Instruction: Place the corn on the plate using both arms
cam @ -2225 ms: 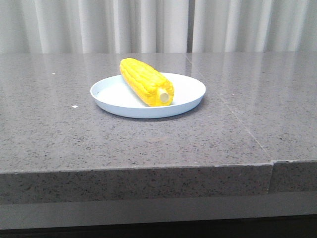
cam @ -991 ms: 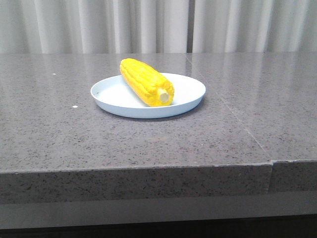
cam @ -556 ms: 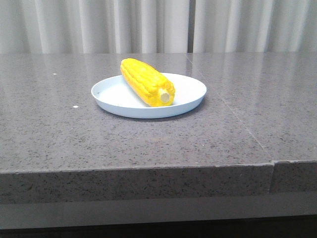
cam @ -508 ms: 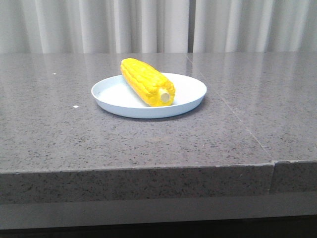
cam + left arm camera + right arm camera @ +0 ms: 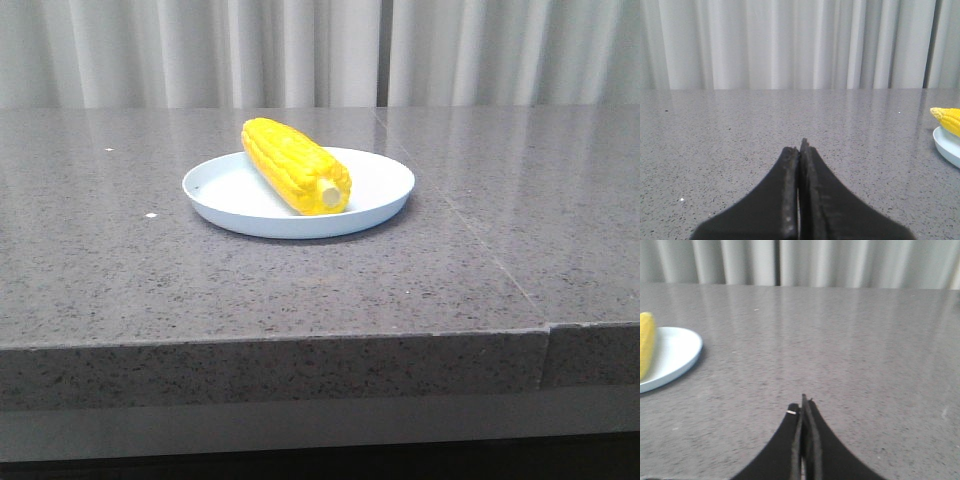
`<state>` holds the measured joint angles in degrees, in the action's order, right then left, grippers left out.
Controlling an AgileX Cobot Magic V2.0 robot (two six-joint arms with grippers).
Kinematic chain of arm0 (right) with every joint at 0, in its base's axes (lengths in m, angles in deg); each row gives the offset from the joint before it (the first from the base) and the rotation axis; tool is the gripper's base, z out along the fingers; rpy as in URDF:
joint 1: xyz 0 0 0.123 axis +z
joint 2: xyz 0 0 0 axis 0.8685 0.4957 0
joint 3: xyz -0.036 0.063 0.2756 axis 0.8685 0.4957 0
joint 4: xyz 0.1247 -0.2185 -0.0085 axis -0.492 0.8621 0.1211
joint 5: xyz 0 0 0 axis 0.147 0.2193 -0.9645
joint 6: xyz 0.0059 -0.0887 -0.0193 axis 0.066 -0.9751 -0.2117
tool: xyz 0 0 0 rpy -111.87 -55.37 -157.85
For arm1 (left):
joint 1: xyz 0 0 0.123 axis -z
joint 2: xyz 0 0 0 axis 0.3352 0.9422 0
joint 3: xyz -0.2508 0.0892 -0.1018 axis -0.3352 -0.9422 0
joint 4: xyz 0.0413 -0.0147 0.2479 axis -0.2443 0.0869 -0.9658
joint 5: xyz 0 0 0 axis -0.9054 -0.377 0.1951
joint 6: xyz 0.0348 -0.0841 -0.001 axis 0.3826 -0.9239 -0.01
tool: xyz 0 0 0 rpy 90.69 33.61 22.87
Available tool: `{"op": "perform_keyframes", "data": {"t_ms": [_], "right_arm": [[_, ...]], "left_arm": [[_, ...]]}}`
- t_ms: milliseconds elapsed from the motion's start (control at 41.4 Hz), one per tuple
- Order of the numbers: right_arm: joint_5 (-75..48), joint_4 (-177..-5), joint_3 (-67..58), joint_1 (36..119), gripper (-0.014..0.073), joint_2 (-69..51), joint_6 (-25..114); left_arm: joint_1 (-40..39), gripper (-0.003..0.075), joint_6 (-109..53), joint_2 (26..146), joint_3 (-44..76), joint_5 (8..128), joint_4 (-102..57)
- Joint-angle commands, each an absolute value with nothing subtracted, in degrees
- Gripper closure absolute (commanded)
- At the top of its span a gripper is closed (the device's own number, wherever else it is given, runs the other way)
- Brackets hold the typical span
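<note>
The yellow corn (image 5: 296, 164) lies on the pale blue plate (image 5: 375, 205) in the middle of the grey stone table, its pale stub end toward me. Neither gripper shows in the front view. In the left wrist view my left gripper (image 5: 800, 150) is shut and empty over bare table, with the corn tip (image 5: 947, 119) and plate rim (image 5: 946, 147) far off at the frame's edge. In the right wrist view my right gripper (image 5: 802, 407) is shut and empty, apart from the plate (image 5: 675, 357) and the corn (image 5: 646, 342).
The grey speckled table (image 5: 150, 290) has a front edge close to me and a seam (image 5: 490, 260) running back on the right. Pale curtains (image 5: 300, 50) hang behind the table.
</note>
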<state>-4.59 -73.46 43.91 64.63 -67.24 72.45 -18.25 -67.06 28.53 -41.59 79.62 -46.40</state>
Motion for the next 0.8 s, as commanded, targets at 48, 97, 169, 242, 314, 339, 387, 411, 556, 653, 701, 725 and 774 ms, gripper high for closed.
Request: {"op": "perform_keyframes", "data": {"t_ms": [48,97,169,242,314,339,387,411,556,653,701,725,774], "right_arm": [[-18.9,-72.7,49.5,61.5,0.0713,-68.8,72.5],[-22.0,-72.7,51.6,61.5,0.0713,-68.8,72.5],[-27.4,-72.9,54.7,61.6,0.0713,-68.8,72.5],[-29.0,-73.8,56.1,61.6,0.0713,-68.8,72.6],[-29.3,-75.6,56.1,61.6,0.0713,-68.8,72.6],[-29.1,-76.3,56.1,61.6,0.0713,-68.8,72.6],[-29.2,-77.3,56.1,61.6,0.0713,-68.8,72.6],[-29.2,-77.7,56.1,61.6,0.0713,-68.8,72.6],[-29.2,-77.8,56.1,61.6,0.0713,-68.8,72.6],[-29.2,-77.8,56.1,61.6,0.0713,-68.8,72.6],[-29.2,-77.8,56.1,61.6,0.0713,-68.8,72.6],[-29.2,-77.8,56.1,61.6,0.0713,-68.8,72.6],[-29.2,-77.8,56.1,61.6,0.0713,-68.8,72.6]], "left_arm": [[-18.3,0.074,-67.6,27.4,-41.7,84.1,-45.9],[-18.3,0.074,-67.6,27.4,-41.7,84.1,-45.9],[-18.3,0.074,-67.6,27.4,-41.7,84.1,-45.9],[-18.3,0.074,-67.6,27.4,-41.7,84.1,-45.9],[-18.3,0.074,-67.6,27.4,-41.7,84.1,-45.9],[-18.3,0.074,-67.6,27.4,-41.7,84.1,-45.9],[-18.3,0.074,-67.6,27.4,-41.7,84.1,-45.9],[-18.3,0.074,-67.6,27.4,-41.7,84.1,-45.9],[-18.3,0.074,-67.6,27.4,-41.7,84.1,-45.9],[-18.3,0.074,-67.6,27.4,-41.7,84.1,-45.9],[-18.3,0.074,-67.6,27.4,-41.7,84.1,-45.9],[-18.3,0.074,-67.6,27.4,-41.7,84.1,-45.9],[-18.3,0.074,-67.6,27.4,-41.7,84.1,-45.9]]}}
